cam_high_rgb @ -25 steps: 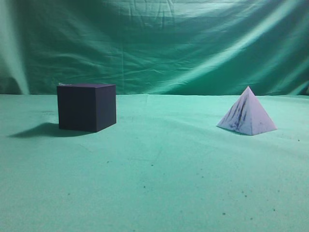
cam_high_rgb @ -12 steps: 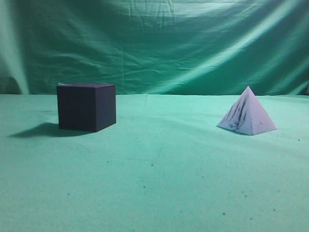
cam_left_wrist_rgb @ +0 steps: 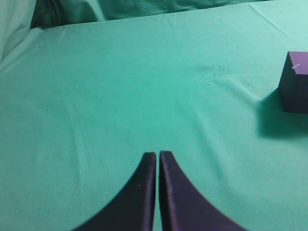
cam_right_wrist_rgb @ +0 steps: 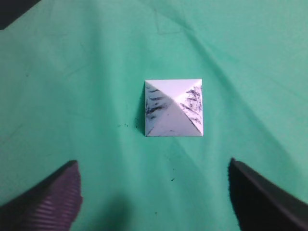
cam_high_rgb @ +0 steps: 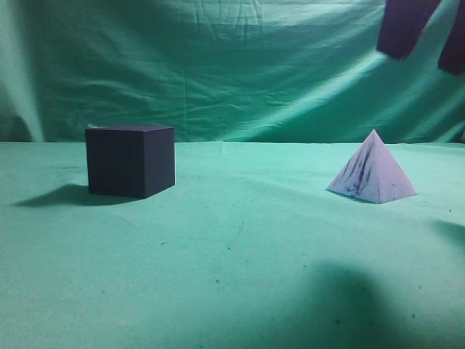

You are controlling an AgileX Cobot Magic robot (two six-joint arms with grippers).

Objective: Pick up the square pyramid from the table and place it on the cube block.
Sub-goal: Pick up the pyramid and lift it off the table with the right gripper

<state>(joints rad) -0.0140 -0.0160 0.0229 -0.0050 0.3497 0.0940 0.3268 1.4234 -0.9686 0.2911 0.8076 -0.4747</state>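
The square pyramid point(cam_high_rgb: 373, 171), pale lilac with dark smudges, stands on the green table point(cam_high_rgb: 240, 240) at the right. From above it shows in the right wrist view point(cam_right_wrist_rgb: 173, 107). The dark cube block point(cam_high_rgb: 130, 161) stands at the left and shows at the right edge of the left wrist view point(cam_left_wrist_rgb: 294, 82). My right gripper point(cam_high_rgb: 427, 33) hangs high above the pyramid, jaws wide open and empty; in its wrist view point(cam_right_wrist_rgb: 153, 185) the pyramid lies ahead of the open jaws. My left gripper point(cam_left_wrist_rgb: 158, 155) is shut and empty over bare cloth, left of the cube.
A wrinkled green backdrop point(cam_high_rgb: 232, 65) rises behind the table. Small dark specks dot the cloth near the pyramid point(cam_right_wrist_rgb: 126, 125). The gripper's shadow falls on the front right of the cloth point(cam_high_rgb: 349, 305).
My right gripper has come into the exterior view at the top right, above the pyramid, and its shadow now lies on the front cloth. Cube and pyramid have not moved.
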